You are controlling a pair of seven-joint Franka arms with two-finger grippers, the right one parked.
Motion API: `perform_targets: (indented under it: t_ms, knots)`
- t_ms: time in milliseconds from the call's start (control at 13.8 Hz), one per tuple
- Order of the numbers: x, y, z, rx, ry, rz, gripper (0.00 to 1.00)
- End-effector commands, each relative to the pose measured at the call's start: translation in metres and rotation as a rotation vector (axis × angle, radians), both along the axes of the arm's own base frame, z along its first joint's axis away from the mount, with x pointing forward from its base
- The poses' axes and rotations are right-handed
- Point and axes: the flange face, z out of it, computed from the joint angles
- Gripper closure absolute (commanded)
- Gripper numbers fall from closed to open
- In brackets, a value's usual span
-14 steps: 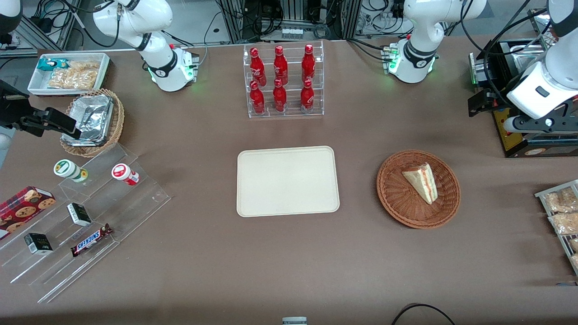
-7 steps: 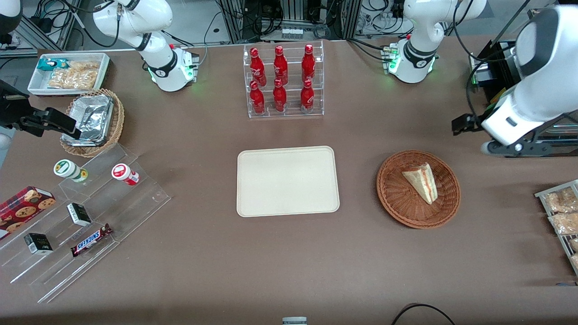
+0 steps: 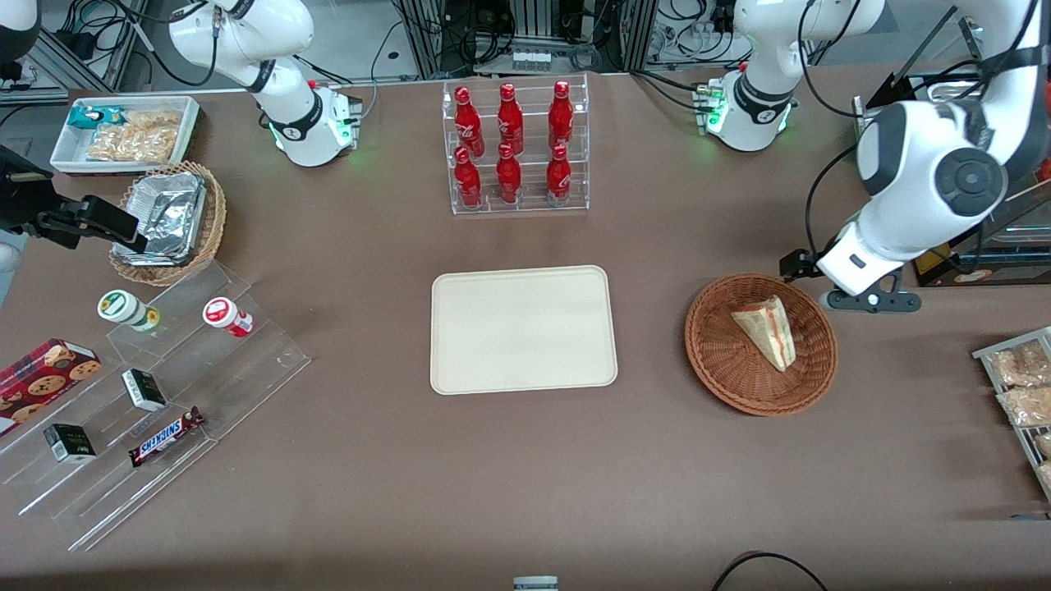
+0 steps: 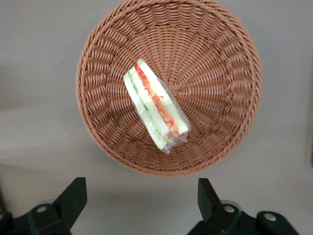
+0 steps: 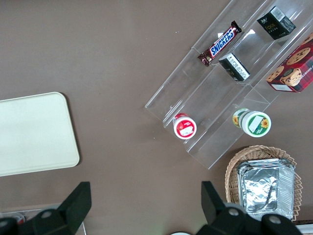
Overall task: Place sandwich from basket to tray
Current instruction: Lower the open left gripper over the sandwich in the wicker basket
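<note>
The gripper's (image 4: 142,198) two dark fingers (image 4: 72,198) stood spread wide with nothing between them, and only bare table showed in the gap. In the wrist view the basket (image 4: 230,54) filled the scene ahead of the fingertips, its nearest rim just short of them, so the gripper hung above the table at the basket's edge rather than over its middle.

That was the change: a second earlier the left arm had been hunched over the black equipment at the working arm's end of the table, well apart from the basket. Half a second earlier it had swung partway in. At this moment, in the front view, its wrist and gripper (image 3: 809,267) sat at about 1 o'clock from the basket (image 3: 722,377), just beside the rim — the approach was nearly finished, though no grasp had begun.

The sandwich (image 4: 155,108) had not shifted. It lay wrapped in clear film inside the basket, on its side, with the red and green filling edge showing. In the front view the sandwich (image 3: 768,328) sat slightly toward 1 o'clock of the basket's centre, its point aimed at roughly 5 o'clock.

The tray (image 3: 523,328) lay at 9 o'clock from the basket, well apart from it, and carried nothing. Judging from this, the arm needed to travel a little further over the wedge and descend before closing — the transfer itself was not yet started.
</note>
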Motion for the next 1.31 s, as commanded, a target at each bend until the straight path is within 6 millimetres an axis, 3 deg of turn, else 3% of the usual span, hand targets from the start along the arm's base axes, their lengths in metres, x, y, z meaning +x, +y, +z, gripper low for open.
perform_targets:
  t_ms: [0, 145, 436, 1018, 1091, 1236]
  knots:
    - [-0.010, -0.004, -0.021, 0.004, -0.030, 0.129, 0.00]
    - [-0.018, -0.012, -0.042, 0.000, -0.071, 0.208, 0.00]
    - [-0.017, -0.019, -0.086, -0.003, -0.100, 0.534, 0.00]
    - [-0.005, -0.020, -0.124, -0.013, -0.105, 0.737, 0.00]
    - [-0.002, -0.020, -0.126, -0.013, -0.105, 0.738, 0.15]
    - [0.000, -0.020, -0.124, -0.014, -0.106, 0.732, 0.84]
